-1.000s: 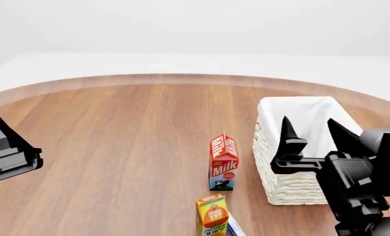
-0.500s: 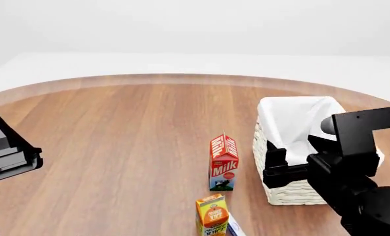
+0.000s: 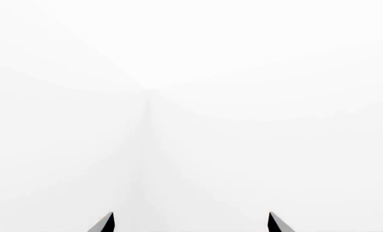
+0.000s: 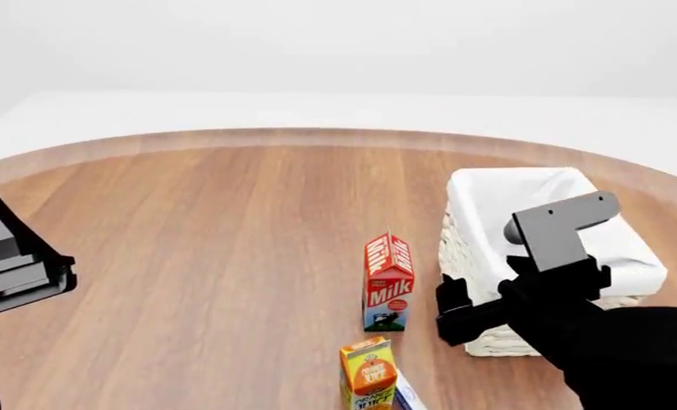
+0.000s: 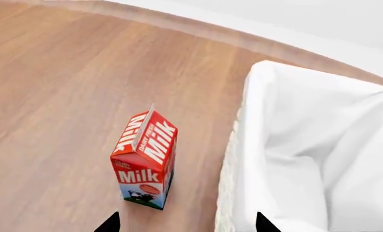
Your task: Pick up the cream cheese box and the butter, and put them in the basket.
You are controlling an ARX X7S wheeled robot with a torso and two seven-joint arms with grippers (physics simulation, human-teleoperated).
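My left gripper (image 3: pixel 190 223) sits idle at the far left of the head view. Its wrist camera looks at blank white, with only two dark fingertips showing, set wide apart and holding nothing.

Moving rightward across the wooden table (image 4: pixel 201 239), the milk carton (image 4: pixel 388 282) stands upright just beside the basket (image 4: pixel 475 256), a narrow strip of wood between them. Nearer to me, at the lower edge of the head view, stands the orange juice carton (image 4: pixel 368 372). A sliver of white and blue (image 4: pixel 408 395) peeks out at its right side, which I take for the cream cheese box (too little shows to be sure). The butter I cannot find in any view.

At the right is what has changed. A second ago my right gripper (image 5: pixel 186 222) pointed up in front of the basket, fingertips raised. It has since rolled over and dipped, so the head view now shows the back of the wrist and the arm covering the basket's near corner. Its wrist camera looks down on the milk carton and the basket's cloth-lined rim, and the two fingertips there are spread, with nothing between them.

I read that as turning down to reach for a package. Nothing is picked up yet and the basket holds neither item as far as I can see, so both remain to be done.
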